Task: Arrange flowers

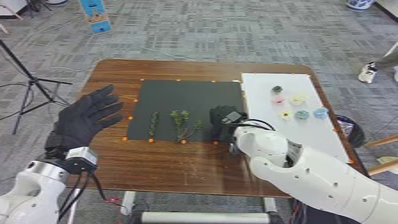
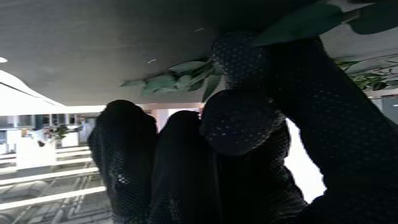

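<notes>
Flowers lie as separate small heads on the white sheet [image 1: 306, 137] on the right side of the brown table [image 1: 178, 177], well apart from the left hand [image 1: 82, 120] and to the right of the right hand [image 1: 227, 116]. Farthest from the robot is a dark head [image 1: 277, 89]; nearer lie a pink head [image 1: 278, 100] and a cream head [image 1: 298, 100], side by side. Nearer again is a row of three: a yellow head [image 1: 286, 115], a blue-green head [image 1: 302, 115] and a pale blue head [image 1: 321, 113]. On the black sheet [image 1: 187, 95], to the left, there is greenery: a thin sprig [image 1: 154, 125], then a bushier sprig [image 1: 180, 120] with a slender stem just beside it. All of this greenery is left of the right hand, which is at the black sheet's right-hand edge, between the greenery and the flowers. In the right wrist view, green leaves [image 2: 178, 79] show right against the black glove, and a larger, darker leaf [image 2: 302, 24] overlaps it; whether the hand is pinching a stem or simply beside one, I cannot tell. The left hand is spread, palm empty and fingers apart, over the table's left edge, touching neither flowers nor greenery.
</notes>
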You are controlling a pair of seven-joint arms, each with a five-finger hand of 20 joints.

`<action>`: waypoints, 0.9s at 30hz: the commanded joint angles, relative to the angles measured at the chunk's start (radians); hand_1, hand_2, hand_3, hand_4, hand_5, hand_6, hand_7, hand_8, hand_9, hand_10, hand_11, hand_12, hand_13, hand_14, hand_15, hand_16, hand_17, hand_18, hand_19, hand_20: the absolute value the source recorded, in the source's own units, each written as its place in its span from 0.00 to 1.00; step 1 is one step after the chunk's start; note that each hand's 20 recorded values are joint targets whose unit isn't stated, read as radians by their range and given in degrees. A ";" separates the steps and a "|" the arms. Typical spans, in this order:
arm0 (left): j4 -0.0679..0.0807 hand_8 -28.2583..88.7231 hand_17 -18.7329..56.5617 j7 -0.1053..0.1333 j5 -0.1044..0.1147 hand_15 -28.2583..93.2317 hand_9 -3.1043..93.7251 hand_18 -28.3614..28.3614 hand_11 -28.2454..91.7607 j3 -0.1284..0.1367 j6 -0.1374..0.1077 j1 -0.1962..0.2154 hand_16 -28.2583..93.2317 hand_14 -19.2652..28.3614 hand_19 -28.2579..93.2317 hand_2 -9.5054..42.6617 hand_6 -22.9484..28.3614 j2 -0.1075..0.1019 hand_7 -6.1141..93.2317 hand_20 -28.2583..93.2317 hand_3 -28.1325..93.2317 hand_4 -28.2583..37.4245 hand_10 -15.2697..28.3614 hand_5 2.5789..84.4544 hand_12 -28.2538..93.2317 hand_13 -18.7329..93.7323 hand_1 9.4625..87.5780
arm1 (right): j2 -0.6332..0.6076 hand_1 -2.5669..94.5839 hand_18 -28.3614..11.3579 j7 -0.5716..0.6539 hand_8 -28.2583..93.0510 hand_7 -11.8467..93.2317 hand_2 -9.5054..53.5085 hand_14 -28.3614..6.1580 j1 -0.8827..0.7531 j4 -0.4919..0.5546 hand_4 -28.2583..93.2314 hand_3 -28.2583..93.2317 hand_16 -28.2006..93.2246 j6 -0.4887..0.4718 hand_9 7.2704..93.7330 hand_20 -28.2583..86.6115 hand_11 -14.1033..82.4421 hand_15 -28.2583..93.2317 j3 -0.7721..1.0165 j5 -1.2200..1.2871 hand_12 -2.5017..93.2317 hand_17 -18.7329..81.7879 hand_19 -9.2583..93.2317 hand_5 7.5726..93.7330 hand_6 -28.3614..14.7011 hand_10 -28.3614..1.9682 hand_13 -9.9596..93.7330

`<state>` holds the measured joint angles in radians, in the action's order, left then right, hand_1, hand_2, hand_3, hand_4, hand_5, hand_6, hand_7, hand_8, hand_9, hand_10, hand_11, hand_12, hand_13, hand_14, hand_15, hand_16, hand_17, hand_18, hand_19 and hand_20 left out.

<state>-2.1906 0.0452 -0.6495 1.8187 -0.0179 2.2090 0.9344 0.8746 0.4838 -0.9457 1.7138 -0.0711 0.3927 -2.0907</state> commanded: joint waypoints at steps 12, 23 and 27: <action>-0.009 0.16 0.12 0.003 0.010 0.47 0.33 0.90 0.44 0.011 -0.003 0.020 0.24 0.72 0.60 0.13 0.50 0.012 0.27 0.30 0.82 0.00 0.64 0.34 0.38 0.38 0.18 | -0.047 0.48 0.21 -0.025 0.40 0.58 0.00 0.77 -0.054 0.011 0.05 0.87 0.57 -0.007 0.93 0.89 0.79 0.94 0.006 -0.024 0.41 0.78 1.00 0.81 0.70 0.70 0.94; -0.004 0.16 0.12 -0.002 0.010 0.47 0.33 0.90 0.44 0.005 0.001 0.010 0.24 0.72 0.60 0.13 0.50 0.010 0.27 0.30 0.82 0.00 0.64 0.34 0.38 0.38 0.18 | -0.023 0.48 0.21 -0.027 0.39 0.58 0.00 0.76 -0.072 0.025 0.05 0.87 0.56 -0.006 0.93 0.88 0.79 0.95 0.019 -0.021 0.41 0.78 1.00 0.81 0.71 0.70 0.94; -0.005 0.16 0.12 -0.002 0.010 0.47 0.33 0.90 0.44 0.006 0.003 0.013 0.24 0.72 0.60 0.13 0.50 0.009 0.27 0.30 0.82 0.00 0.64 0.34 0.38 0.38 0.18 | -0.018 0.48 0.21 -0.023 0.39 0.58 0.00 0.76 -0.075 0.031 0.05 0.87 0.56 0.001 0.93 0.88 0.79 0.95 0.011 -0.025 0.41 0.78 1.00 0.81 0.71 0.70 0.94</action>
<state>-2.1914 0.0469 -0.6484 1.8232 -0.0179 2.2168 0.9372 0.8474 0.4618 -0.9866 1.7388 -0.0671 0.4284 -2.1065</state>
